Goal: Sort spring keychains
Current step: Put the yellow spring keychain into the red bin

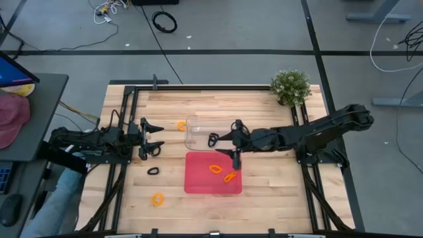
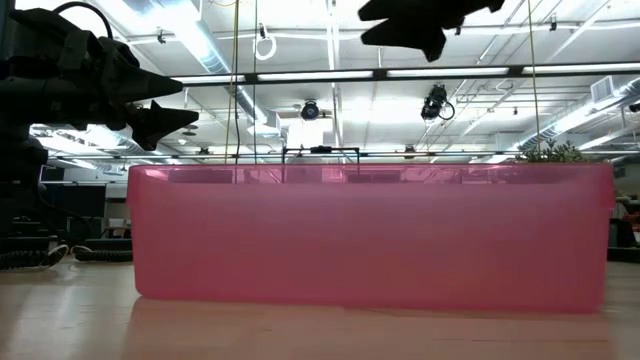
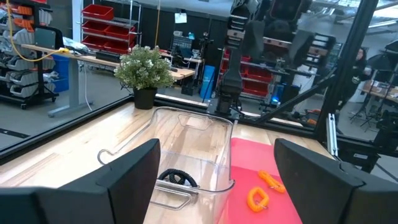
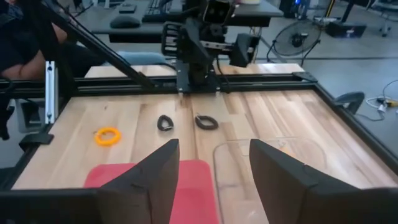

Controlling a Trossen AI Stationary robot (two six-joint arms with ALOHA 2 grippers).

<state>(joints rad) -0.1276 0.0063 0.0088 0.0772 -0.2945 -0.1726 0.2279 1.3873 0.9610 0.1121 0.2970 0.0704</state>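
Observation:
The small coiled keychains lie scattered. Two orange ones (image 1: 215, 168) (image 1: 229, 176) sit in the red tray (image 1: 198, 185). Two black ones lie in the clear container (image 1: 198, 122). On the bare wood are an orange one (image 1: 181, 125), another orange one (image 1: 157, 199) and two black ones (image 1: 153, 170) (image 4: 206, 122). My left gripper (image 1: 158, 137) hangs open left of the clear container, above the second black one. My right gripper (image 1: 232, 140) is open at the container's right edge, above the tray's far side. Neither holds anything.
A potted plant (image 1: 291, 86) stands at the table's far right corner. Black frame rails (image 1: 125, 112) run along the table's sides. In the low view the red tray's wall (image 2: 370, 240) fills the middle. Bare wood lies near the table's right edge.

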